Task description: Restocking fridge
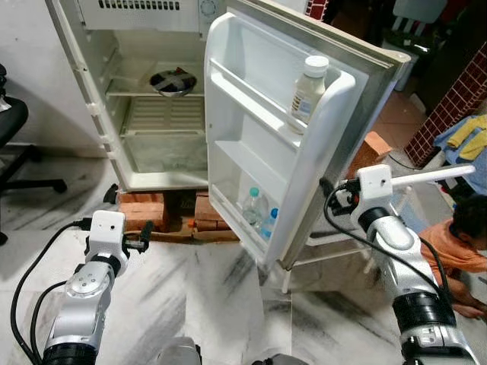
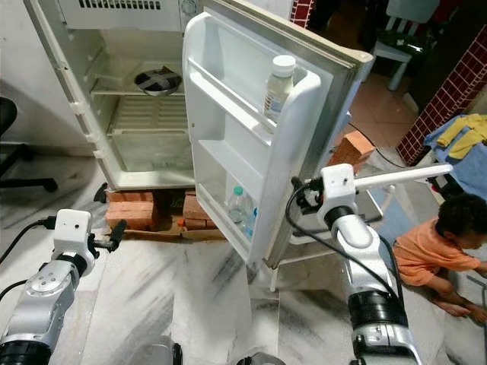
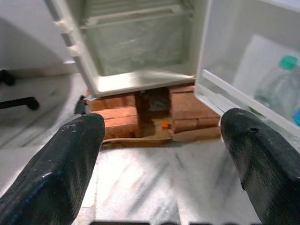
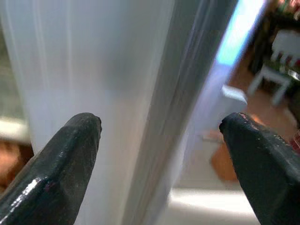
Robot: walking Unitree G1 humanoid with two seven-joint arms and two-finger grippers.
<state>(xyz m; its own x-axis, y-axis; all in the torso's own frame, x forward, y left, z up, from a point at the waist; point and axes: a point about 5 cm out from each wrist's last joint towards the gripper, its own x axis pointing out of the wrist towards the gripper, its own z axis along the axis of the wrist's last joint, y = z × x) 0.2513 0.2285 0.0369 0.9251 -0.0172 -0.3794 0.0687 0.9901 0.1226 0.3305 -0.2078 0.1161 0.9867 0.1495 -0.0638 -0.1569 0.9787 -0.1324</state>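
Small white fridge [image 1: 163, 179] on bricks w/ its door [image 1: 304, 167] swung wide. Right gripper [image 4: 159, 140], fingers spread, straddles the door's outer edge; left gripper [image 3: 159, 154] open, low, near-left. White plastic bottle [image 1: 309, 87] on door's top shelf. Looks like door-handling step imo; next needs a push or pull.

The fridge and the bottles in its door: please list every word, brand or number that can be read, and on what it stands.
No text can be read.
White bottle on the upper door shelf: its label is too blurred to read.
Water bottles on the lower door shelf: labels too small to read.
Fridge control dial: its markings are too small to read.
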